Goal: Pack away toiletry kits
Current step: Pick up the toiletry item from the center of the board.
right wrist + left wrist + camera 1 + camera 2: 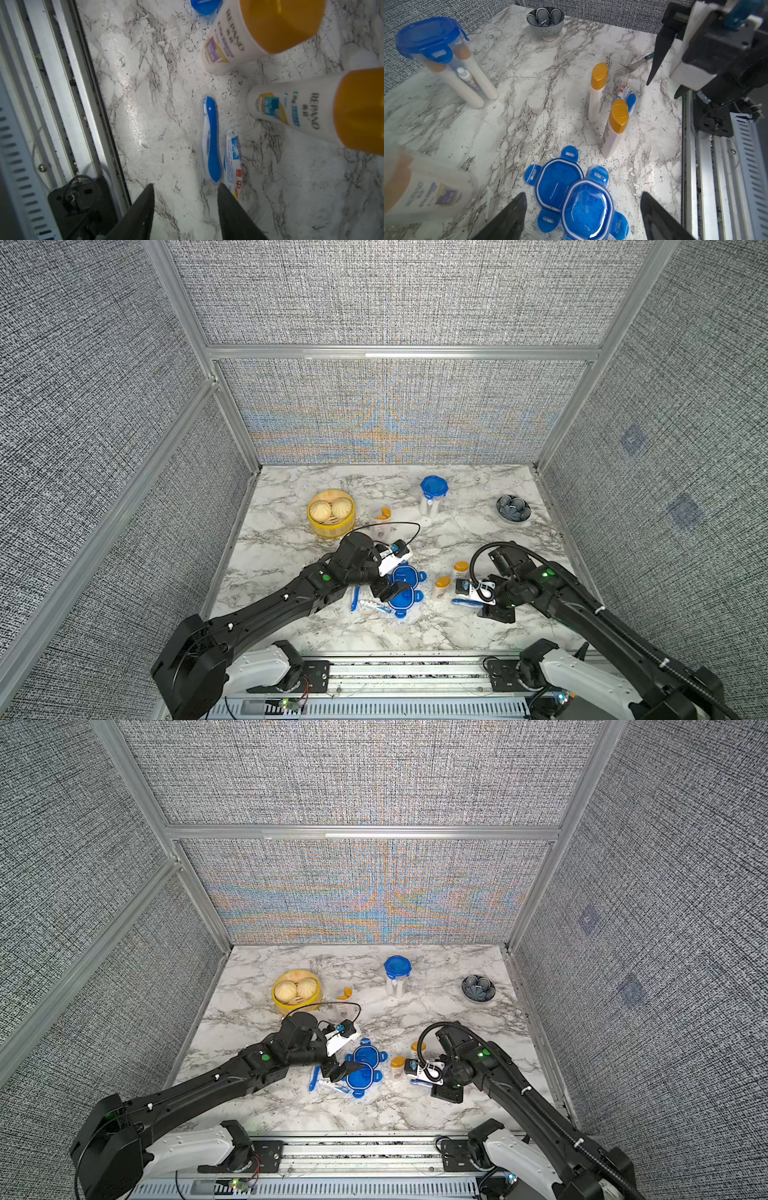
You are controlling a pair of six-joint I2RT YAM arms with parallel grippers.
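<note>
Two loose blue clip lids (581,199) overlap on the marble, and my left gripper (583,196) hovers open just above them, holding nothing. A blue toothbrush (354,598) and a toothpaste tube (374,606) lie left of the lids. Two white bottles with orange caps (460,570) (441,587) stand upright right of the lids. My right gripper (186,185) is open low over the table. One fingertip is at the end of a second toothbrush (209,141), beside its toothpaste tube (233,160). A lidded tub (433,497) stands at the back, and an open tub (381,522) holds bottles.
A yellow steamer with buns (331,512) sits at the back left. A dark patterned bowl (514,509) sits at the back right. The metal rail (68,104) runs along the table's front edge, close beside my right gripper. Fabric walls close in three sides.
</note>
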